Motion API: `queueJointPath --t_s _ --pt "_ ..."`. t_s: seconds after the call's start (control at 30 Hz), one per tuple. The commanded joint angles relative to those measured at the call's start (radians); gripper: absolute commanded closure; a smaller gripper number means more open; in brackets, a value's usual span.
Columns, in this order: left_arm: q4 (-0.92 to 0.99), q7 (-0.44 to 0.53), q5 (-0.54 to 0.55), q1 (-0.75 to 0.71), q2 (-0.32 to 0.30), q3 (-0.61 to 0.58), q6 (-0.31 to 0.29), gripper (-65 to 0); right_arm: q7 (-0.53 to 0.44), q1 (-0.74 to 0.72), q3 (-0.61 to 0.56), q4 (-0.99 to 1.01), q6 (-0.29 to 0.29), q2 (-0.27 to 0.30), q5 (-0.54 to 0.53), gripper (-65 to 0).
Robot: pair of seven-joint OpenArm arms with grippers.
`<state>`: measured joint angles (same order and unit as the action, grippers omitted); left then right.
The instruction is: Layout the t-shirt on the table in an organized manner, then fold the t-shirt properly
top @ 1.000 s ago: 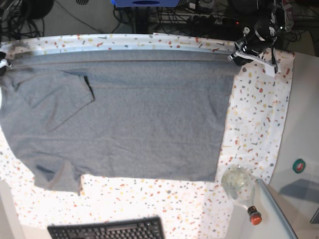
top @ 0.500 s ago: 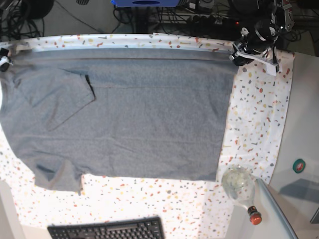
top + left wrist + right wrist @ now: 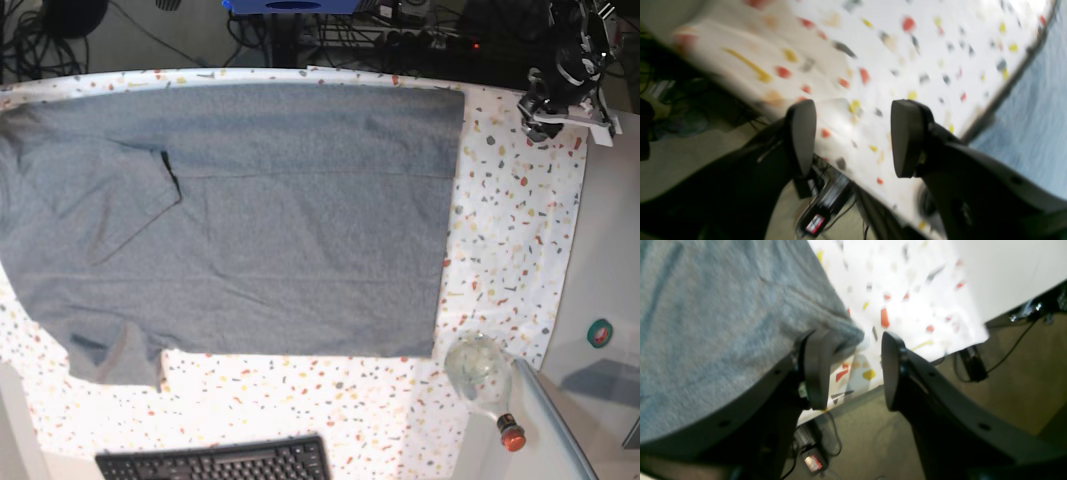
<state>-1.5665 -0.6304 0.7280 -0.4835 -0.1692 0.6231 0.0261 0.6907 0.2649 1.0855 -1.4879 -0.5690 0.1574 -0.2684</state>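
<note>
1. Here the t-shirt (image 3: 250, 220) lies flat across the left and middle of the base view on the table (image 3: 520, 240), its long axis running left to right, with the straight hem at the right and the sleeves at the left.
2. In that same view the left gripper (image 3: 560, 95) sits at the upper right, off the shirt's upper right corner and over the flecked cloth, so the shirt lies to its left.
3. In its wrist view the left gripper (image 3: 853, 136) has its jaws standing apart with nothing between them; only flecked cloth shows in the gap, and the grey fabric is at the right edge of the frame.
4. In its own wrist view the right gripper (image 3: 851, 368) also has its jaws parted; the shirt's corner (image 3: 846, 335) rests against one finger (image 3: 816, 370) but is not pinched.
5. This arm is out of the base frame, so I cannot say which arm is nearer the next fold line.
6. The cloth-covered table has bare margins on the right and along the bottom of the base view.
7. Nearby there are a glass bottle (image 3: 485, 380) at the lower right and a keyboard (image 3: 215, 462) at the bottom edge, both clear of the shirt.
8. In my judgement, the layout looks nearly done and the folding has not begun.
</note>
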Motion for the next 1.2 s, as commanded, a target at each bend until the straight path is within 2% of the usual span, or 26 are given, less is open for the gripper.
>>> queueJointPath --t_s 0.0,0.2,0.4,0.47,0.6,0.9,0.93,1.0,1.07,1.17 --pt "-0.018 0.02 0.006 0.004 -0.017 0.037 -0.001 -34.6 -0.022 0.004 0.009 -0.03 -0.003 0.014 -0.013 -24.3" --pt "-0.019 0.02 0.015 0.007 -0.017 0.174 -0.001 -34.4 -0.027 -0.028 0.075 -0.032 -0.003 0.0 -0.013 -23.7" --pt "-0.01 0.02 0.206 -0.005 -0.023 0.277 -0.001 -34.2 -0.027 -0.063 0.089 -0.04 -0.003 0.008 -0.012 -23.7" --pt "-0.016 0.02 0.236 -0.005 -0.023 0.304 -0.001 -34.2 -0.027 -0.071 0.089 -0.041 -0.003 0.009 -0.012 -23.7" --pt "-0.05 0.02 0.239 -0.005 -0.023 0.306 -0.001 -34.2 -0.029 -0.085 0.086 -0.04 -0.003 0.034 -0.012 -23.7" --pt "-0.055 0.02 0.239 -0.005 -0.023 0.312 -0.001 -33.7 -0.029 -0.091 0.086 -0.041 -0.003 0.038 -0.012 -23.7" --pt "-0.056 0.02 0.239 -0.005 -0.023 0.312 -0.001 -32.3 -0.029 -0.091 0.086 -0.041 -0.003 0.04 -0.012 -23.7" --pt "-0.061 0.02 0.239 -0.005 -0.023 0.307 -0.001 -25.0 -0.029 -0.091 0.088 -0.041 -0.003 0.051 -0.012 -23.7" --pt "-0.061 0.02 0.239 0.001 -0.023 0.307 -0.002 -13.5 -0.029 -0.091 0.083 -0.041 -0.003 0.052 -0.012 -23.7" --pt "-0.061 0.02 0.239 0.004 -0.023 0.307 -0.002 -0.5 -0.029 -0.091 0.081 -0.041 -0.003 0.052 -0.012 -23.7"
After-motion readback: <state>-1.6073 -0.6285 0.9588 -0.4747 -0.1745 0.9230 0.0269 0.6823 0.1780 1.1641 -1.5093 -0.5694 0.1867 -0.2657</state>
